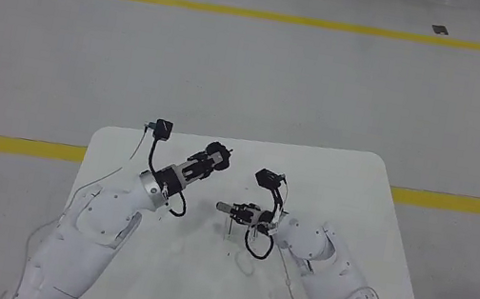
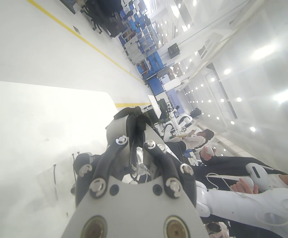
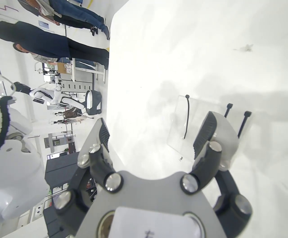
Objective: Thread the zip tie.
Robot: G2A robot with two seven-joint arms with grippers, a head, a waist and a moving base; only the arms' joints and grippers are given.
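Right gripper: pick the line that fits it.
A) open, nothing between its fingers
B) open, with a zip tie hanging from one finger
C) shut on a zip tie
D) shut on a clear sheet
A: the right wrist view shows the right gripper with its jaws wide apart and nothing between them, while the black zip ties lie ungripped on the table beyond.

The zip ties are black, the table white, and the right claw has black ribbed pads.
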